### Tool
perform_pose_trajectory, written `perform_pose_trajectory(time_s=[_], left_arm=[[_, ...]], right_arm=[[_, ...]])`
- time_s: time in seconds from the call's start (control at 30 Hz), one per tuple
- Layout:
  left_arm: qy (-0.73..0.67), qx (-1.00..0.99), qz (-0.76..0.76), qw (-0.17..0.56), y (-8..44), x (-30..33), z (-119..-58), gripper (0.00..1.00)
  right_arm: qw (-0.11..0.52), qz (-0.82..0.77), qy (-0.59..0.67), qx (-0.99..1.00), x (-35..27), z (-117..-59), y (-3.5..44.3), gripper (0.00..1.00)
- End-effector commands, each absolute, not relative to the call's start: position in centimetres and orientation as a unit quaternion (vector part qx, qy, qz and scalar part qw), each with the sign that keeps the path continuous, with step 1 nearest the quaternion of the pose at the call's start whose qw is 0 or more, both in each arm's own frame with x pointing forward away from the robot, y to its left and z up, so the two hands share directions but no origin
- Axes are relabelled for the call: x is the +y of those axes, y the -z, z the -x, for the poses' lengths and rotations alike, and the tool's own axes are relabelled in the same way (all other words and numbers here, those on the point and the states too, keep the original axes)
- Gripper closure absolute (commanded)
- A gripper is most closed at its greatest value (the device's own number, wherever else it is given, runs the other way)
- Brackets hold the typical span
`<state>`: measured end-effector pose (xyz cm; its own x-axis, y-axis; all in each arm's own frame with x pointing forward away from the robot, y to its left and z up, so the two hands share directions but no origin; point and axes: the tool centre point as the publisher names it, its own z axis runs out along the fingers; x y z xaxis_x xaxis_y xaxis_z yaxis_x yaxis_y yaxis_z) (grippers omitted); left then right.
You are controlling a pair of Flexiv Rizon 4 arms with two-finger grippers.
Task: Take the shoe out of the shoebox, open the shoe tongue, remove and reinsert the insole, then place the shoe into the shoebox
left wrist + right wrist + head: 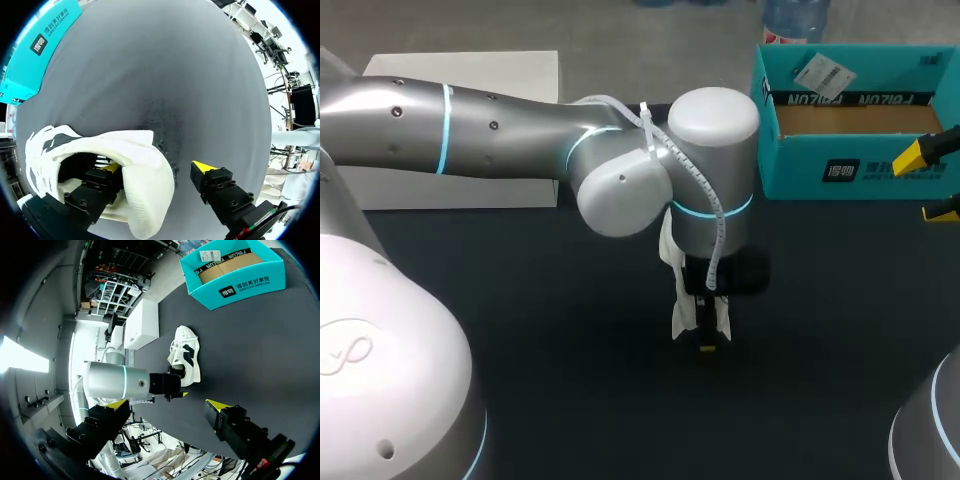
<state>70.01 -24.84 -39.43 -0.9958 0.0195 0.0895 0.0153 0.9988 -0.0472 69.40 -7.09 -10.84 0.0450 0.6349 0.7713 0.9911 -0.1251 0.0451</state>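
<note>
The left gripper (159, 167) points down at the middle of the table (570, 350) with its jaws spread: one finger sits inside the mouth of the white shoe (135, 150), while the other finger (207, 169) stands outside, just clear of the padded heel, so it grasps nothing. Whether the inner tip rests on the insole I cannot tell, as the inside of the shoe is dark. The shoe lies out of its box on the dark cloth, directly under that wrist. Seen from above, the teal shoebox (800, 170) stands open at about two o'clock from it, well apart, and a white box (460, 70) lies at about ten o'clock. The right gripper (168, 404) hangs wide open and empty at three o'clock, high above the table and far from the shoe. The main risk, as I judge it, is that closing here pinches only the heel collar. With nothing pinning the shoe down, any pull would then lift or drag the whole shoe and leave the insole in place.
</note>
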Motion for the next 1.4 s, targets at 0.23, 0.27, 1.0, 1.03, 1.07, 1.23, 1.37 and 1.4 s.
perform_pose_trajectory(time_s=[0.23, 0.27, 1.0, 1.03, 1.07, 1.23, 1.37, 1.4], left_arm=[[-0.008, -0.998, -0.004, 0.056, 40.0, -24.7, -69.9, 1.0], [-0.008, -0.998, -0.005, 0.057, 39.9, -24.7, -69.9, 1.0], [-0.007, -0.996, 0.045, 0.073, 28.5, -22.6, -68.5, 1.0], [-0.007, -0.996, 0.049, 0.079, 27.8, -22.5, -68.5, 1.0], [-0.01, -0.996, 0.05, 0.076, 27.2, -22.5, -68.5, 1.0], [-0.017, -0.995, 0.058, 0.08, 24.3, -22.5, -68.5, 1.0], [-0.02, -0.992, 0.068, 0.102, 22.8, -22.5, -68.6, 1.0], [-0.021, -0.991, 0.068, 0.11, 22.1, -22.4, -68.7, 1.0]], right_arm=[[0.267, 0.672, 0.333, -0.605, -7.1, -69.4, 10.9, 0.0], [0.267, 0.672, 0.333, -0.605, -7.1, -69.4, 10.9, 0.0], [0.267, 0.672, 0.333, -0.605, -7.1, -69.4, 10.9, 0.0], [0.267, 0.672, 0.333, -0.605, -7.1, -69.4, 10.9, 0.0], [0.267, 0.672, 0.333, -0.605, -7.1, -69.4, 10.9, 0.0], [0.267, 0.672, 0.333, -0.605, -7.1, -69.4, 10.9, 0.0], [0.267, 0.672, 0.333, -0.605, -7.1, -69.4, 10.9, 0.0], [0.267, 0.672, 0.333, -0.605, -7.1, -69.4, 10.9, 0.0]])
